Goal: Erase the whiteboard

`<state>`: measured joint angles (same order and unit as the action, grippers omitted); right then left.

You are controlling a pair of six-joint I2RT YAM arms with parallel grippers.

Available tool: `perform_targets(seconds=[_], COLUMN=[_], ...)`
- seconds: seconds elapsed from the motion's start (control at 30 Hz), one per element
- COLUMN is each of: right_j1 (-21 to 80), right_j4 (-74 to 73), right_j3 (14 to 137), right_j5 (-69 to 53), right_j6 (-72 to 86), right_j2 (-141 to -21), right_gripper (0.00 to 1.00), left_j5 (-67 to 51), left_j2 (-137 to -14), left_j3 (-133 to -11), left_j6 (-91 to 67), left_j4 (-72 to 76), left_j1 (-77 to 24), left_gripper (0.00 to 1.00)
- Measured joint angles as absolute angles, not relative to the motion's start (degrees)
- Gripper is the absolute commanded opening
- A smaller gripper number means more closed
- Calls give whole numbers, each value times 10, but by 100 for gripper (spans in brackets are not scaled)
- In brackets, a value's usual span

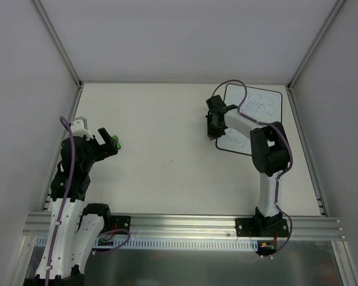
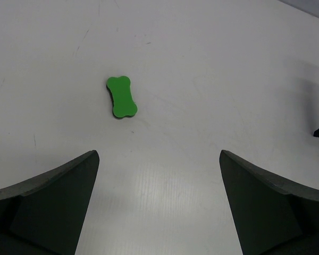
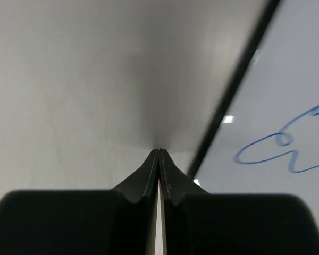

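The whiteboard [image 1: 274, 113] lies flat in the far right corner of the counter [image 1: 167, 149], slightly askew to the counter's edges; it is a smooth, glossy white rectangle with rounded corners and a thin black border [image 3: 231, 90]; its surface carries a blue doodle [image 1: 259, 107] of looping curved strokes, which cannot be read as letters or words; no brand or label can be made out on any item. The right arm reaches across the middle and near right part of the board and hides that part from above; a purple cable [image 1: 231, 81] loops over the board's far left corner. The right pincer [image 3: 158, 154] is pressed together, its two dark tips meeting in one seam with nothing between them; it points down at the bare counter just beside the board's left border; whether the tips touch the counter cannot be told. The left pincer [image 2: 158, 156] is spread wide, its dark matte fingers standing well apart; it hangs above the counter near the left edge. An eraser [image 2: 122, 96], bright green on top with a darker underside, flat and bone-shaped, lies on the counter ahead of those fingers and clear of them. The counter is matte white with faint scuffs. A ribbed aluminium rail [image 1: 185, 226] carries both arm bases along the near edge; plain pale walls [image 1: 24, 89] enclose the other three edges.
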<state>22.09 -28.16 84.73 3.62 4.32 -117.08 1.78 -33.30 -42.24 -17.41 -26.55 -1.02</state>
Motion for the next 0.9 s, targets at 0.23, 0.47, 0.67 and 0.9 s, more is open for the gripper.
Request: perform_targets(seconds=[0.23, 0.47, 0.67, 0.9], right_j1=[367, 463, 383, 272], right_j4=[-314, -327, -333, -339], right_j3=[845, 845, 846, 884], right_j5=[31, 52, 141, 190], right_j6=[48, 69, 77, 80], right_j2=[-1171, -1169, -1149, -1157], right_gripper=[4, 28, 45, 46], left_j5=[20, 21, 21, 21], left_j2=[-328, -326, -326, -326], left_j3=[-420, -413, -413, -413], left_j6=[-174, -174, -174, -175], left_j4=[-265, -266, -265, -266], left_j1=[-10, -10, -10, -10], left_gripper=[99, 99, 99, 99])
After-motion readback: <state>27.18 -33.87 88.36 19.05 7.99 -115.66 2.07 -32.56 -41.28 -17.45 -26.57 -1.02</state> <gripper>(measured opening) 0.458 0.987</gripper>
